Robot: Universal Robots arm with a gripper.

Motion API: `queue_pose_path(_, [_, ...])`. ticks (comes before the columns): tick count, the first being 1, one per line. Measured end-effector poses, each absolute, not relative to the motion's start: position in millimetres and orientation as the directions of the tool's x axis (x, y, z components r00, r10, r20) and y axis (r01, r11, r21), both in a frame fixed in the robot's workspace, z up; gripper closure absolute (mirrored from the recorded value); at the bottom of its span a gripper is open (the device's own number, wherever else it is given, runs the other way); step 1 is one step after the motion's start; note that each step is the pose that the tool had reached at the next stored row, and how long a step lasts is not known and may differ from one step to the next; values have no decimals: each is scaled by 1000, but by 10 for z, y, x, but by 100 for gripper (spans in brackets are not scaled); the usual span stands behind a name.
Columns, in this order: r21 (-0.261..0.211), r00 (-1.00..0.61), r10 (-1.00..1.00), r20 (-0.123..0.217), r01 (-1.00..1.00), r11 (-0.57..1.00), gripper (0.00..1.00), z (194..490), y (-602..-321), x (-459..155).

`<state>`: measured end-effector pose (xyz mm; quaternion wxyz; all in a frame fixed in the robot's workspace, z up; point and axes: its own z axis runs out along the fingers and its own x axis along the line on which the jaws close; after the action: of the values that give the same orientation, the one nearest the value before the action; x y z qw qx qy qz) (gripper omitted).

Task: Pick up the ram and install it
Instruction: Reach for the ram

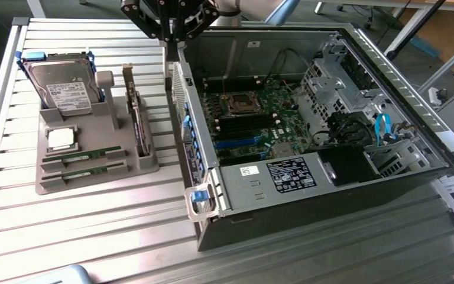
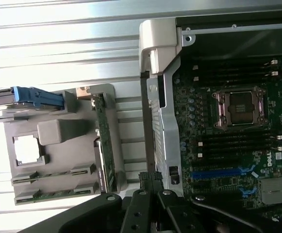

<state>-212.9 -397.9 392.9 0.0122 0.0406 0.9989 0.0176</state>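
On the bench, the open computer case is seen just beneath the pincer, which is clenched on nothing. In the grey holder, well off to the pincer's side, the ram is lodged in a slot, untouched.

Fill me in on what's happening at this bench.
A robot arm is set to fit memory into an open computer case. Its gripper hangs shut and empty above the case wall that faces the grey holder. The two ram sticks lie in the holder's slots, not yet picked up. The motherboard is exposed.
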Motion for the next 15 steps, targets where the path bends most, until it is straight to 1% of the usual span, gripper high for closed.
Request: queue_pose_path(15, [36,-996,81,-23,81,996,90,3930,-3979,-2342])
